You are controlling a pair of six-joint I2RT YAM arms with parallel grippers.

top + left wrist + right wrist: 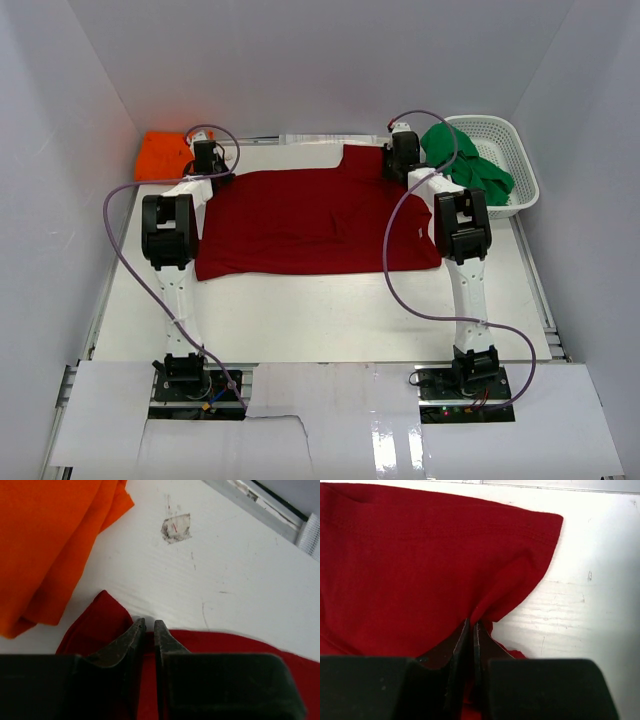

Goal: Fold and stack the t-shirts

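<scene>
The dark red t-shirt (315, 220) lies spread flat on the middle of the table. My left gripper (210, 168) is at its far left corner, jaws slightly open at the red cloth (95, 625) in the left wrist view (149, 625). My right gripper (400, 160) is at the far right sleeve, shut on a gathered fold of the red cloth (420, 570) in the right wrist view (472, 624). The orange t-shirt (165, 155) lies folded at the far left, just beyond the left gripper (45, 545). The green t-shirt (470, 165) lies in the basket.
The white lattice basket (520, 150) stands at the far right corner. White walls close in the table on the left, back and right. A small scuffed tape patch (175, 527) marks the table ahead of the left gripper. Purple cables loop over both arms.
</scene>
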